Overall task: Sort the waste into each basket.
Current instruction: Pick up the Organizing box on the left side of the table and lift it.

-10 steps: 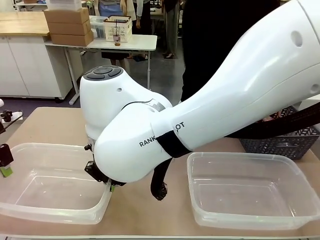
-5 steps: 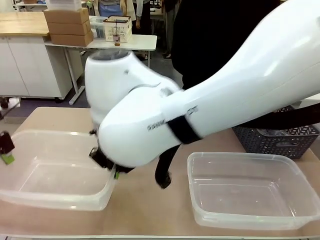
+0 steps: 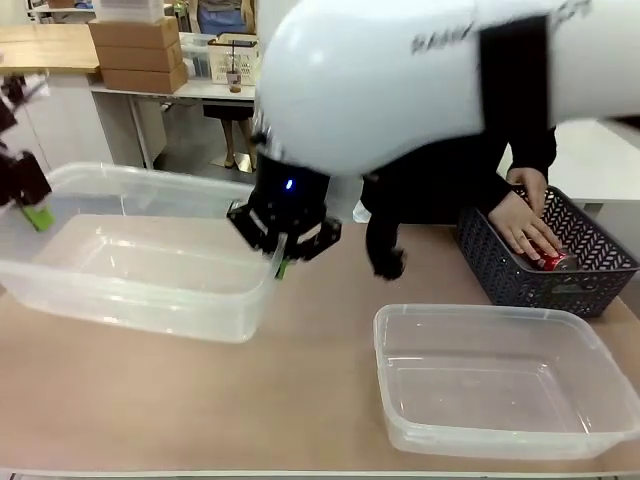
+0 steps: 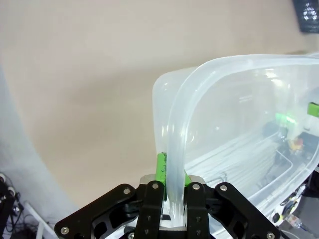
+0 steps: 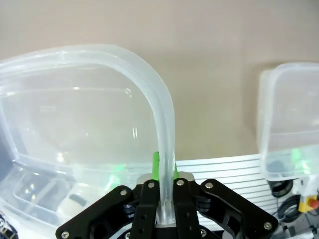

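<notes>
The left clear tub (image 3: 150,295) is held up off the table and is empty. My left gripper (image 3: 35,212) is shut on its left rim, and my right gripper (image 3: 283,258) is shut on its right rim. In the left wrist view the gripper (image 4: 172,185) clamps the rolled rim of the tub (image 4: 234,124). The right wrist view shows the same for that gripper (image 5: 164,185) and the tub (image 5: 75,114). A second clear tub (image 3: 470,311) rests empty on the table at the right, also in the right wrist view (image 5: 294,124). A red-and-silver can (image 3: 553,262) lies in the dark basket. No bottles show.
A dark grey lattice basket (image 3: 600,285) stands at the far right of the table, with a person's hand (image 3: 520,230) reaching into it beside the can. My right arm's large white link (image 3: 420,70) spans the upper picture.
Both grippers have raised the left tub off the table and carried it up and toward the far side. My right arm swung upward, uncovering the person's hand and the can in the basket.
</notes>
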You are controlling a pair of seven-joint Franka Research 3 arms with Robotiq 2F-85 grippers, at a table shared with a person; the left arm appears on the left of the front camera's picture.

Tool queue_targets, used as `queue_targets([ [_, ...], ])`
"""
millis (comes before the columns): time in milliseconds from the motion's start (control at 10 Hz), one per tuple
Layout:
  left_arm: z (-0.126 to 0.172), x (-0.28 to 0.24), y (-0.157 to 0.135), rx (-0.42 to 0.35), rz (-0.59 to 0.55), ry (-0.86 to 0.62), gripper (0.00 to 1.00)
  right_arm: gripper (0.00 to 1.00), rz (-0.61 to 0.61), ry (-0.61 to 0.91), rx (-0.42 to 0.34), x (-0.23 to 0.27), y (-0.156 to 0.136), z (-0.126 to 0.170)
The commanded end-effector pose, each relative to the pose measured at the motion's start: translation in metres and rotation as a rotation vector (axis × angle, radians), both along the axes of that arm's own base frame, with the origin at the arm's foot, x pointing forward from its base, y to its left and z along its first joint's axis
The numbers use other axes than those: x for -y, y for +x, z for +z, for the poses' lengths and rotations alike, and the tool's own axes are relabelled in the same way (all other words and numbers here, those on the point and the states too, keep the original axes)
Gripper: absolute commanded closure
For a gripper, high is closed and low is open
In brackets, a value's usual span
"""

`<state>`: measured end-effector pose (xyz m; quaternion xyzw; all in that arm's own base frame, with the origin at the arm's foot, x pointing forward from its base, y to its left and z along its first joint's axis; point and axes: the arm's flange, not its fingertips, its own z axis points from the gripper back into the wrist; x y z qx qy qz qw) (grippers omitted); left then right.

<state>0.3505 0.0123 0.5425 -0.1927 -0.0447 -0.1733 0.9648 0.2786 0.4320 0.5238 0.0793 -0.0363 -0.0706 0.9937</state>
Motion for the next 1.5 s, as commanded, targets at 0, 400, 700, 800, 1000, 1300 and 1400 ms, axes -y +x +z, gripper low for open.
queue_targets([
  [0,0.01,-0.003,0.007,0.02,0.008,-0.019,1.0,1.0,0.071,-0.068,-0.019,0.043,-0.006,-0.007],
  [400,0.0,0.0,0.0,0.0,0.0,0.0,1.0,1.0,0.0,0.0,0.0,0.0,0.0,0.0],
  [700,-0.009,0.069,-0.011,-0.004,0.046,-0.09,0.94,0.96,0.039,-0.117,0.011,0.073,0.036,0.007],
  [800,-0.017,0.099,-0.015,-0.032,0.095,-0.12,0.94,0.96,0.071,-0.134,0.001,0.102,0.043,0.01],
  [1000,-0.023,0.161,-0.016,-0.04,0.272,-0.15,0.94,0.96,0.12,-0.243,0.028,0.156,0.042,-0.002],
  [1300,-0.027,0.22,0.01,-0.019,0.314,-0.128,0.94,0.96,0.188,-0.169,0.017,0.202,0.034,-0.032],
  [1400,-0.03,0.22,0.023,-0.107,0.332,-0.126,0.94,0.96,0.123,-0.118,0.06,0.205,0.031,-0.043],
])
